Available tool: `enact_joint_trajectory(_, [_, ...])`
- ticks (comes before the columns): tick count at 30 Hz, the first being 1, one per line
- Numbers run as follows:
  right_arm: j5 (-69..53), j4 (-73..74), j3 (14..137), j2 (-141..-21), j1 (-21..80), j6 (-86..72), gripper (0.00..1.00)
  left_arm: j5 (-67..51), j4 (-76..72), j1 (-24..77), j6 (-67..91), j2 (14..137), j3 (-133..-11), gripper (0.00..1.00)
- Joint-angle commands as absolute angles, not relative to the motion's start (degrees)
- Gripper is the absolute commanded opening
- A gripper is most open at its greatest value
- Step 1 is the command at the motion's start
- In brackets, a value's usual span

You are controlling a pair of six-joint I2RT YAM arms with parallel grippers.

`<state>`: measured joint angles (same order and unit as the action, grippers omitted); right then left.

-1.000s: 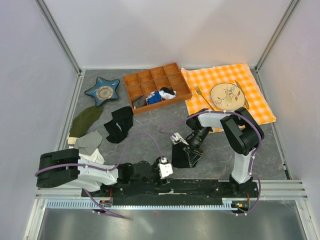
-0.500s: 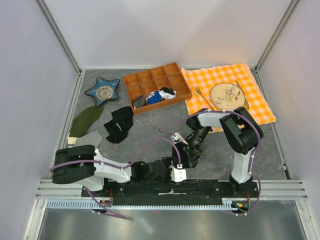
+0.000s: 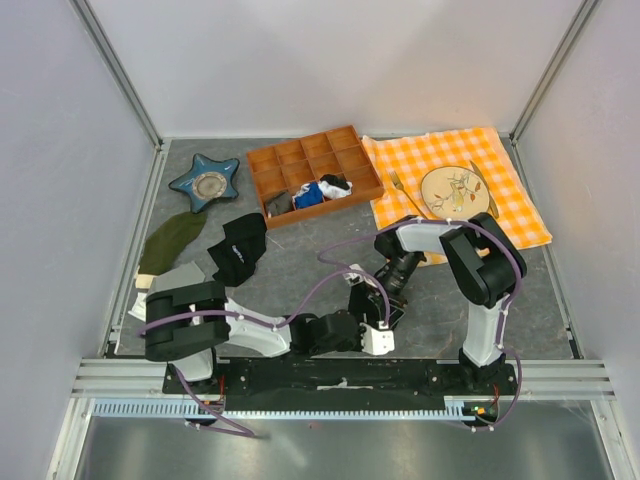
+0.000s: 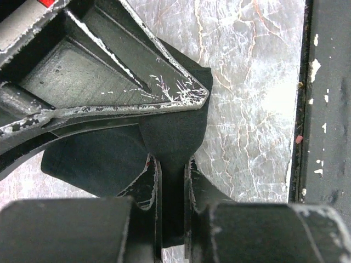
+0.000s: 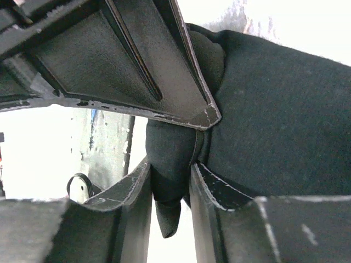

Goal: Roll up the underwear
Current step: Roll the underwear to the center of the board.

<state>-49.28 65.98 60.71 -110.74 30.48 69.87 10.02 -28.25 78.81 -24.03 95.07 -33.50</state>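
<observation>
The underwear [image 3: 362,303] is a small bunched black bundle near the table's front, mostly hidden under both grippers. In the left wrist view its black fabric [image 4: 176,129] runs down between my left gripper's [image 4: 171,183] narrow jaws, which are shut on a fold. The right gripper's finger [image 4: 109,71] crosses just above. In the right wrist view the underwear [image 5: 274,109] fills the right side. A thick fold sits between my right gripper's opening jaws, with a tip hanging below. From above, the left gripper [image 3: 380,322] and right gripper [image 3: 388,300] meet at the bundle.
An orange wooden compartment tray [image 3: 300,153] stands at the back, with a blue star dish [image 3: 205,182] to its left. A checked cloth [image 3: 500,215] with a plate [image 3: 452,190] lies back right. An olive cloth [image 3: 170,240], a smaller black cloth [image 3: 238,248] and a grey cloth [image 3: 178,278] lie left.
My left arm has swung right along the front edge to the underwear and its jaws have closed on the fabric. The right gripper stays at the bundle, which looks more bunched.
</observation>
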Motion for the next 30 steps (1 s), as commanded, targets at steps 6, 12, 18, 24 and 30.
enact_joint_trajectory(6, [-46.75, 64.78, 65.3, -100.39, 17.51, 70.23, 0.53, -11.23, -15.04, 69.81, -7.85, 97.11, -34.27, 0.02])
enact_joint_trajectory(12, [-46.76, 64.51, 62.94, -87.03, 9.4, 75.31, 0.55, -28.9, -4.06, 59.78, 1.82, 104.05, -42.0, 0.02])
enact_joint_trajectory(18, [-51.94, 65.66, 49.06, -73.06, 12.91, 95.61, 0.64, -43.05, 4.39, 50.81, 11.85, 117.58, -51.58, 0.02])
enact_joint_trajectory(24, [-41.88, 43.01, 36.75, -61.97, 22.57, 83.78, 0.77, -46.23, 5.72, 48.87, 14.23, 124.54, -56.6, 0.02])
enact_joint_trajectory(30, [-32.0, 31.21, 32.87, -66.96, 30.14, 77.96, 0.73, -45.97, 4.75, 48.78, 16.87, 124.46, -58.27, 0.05])
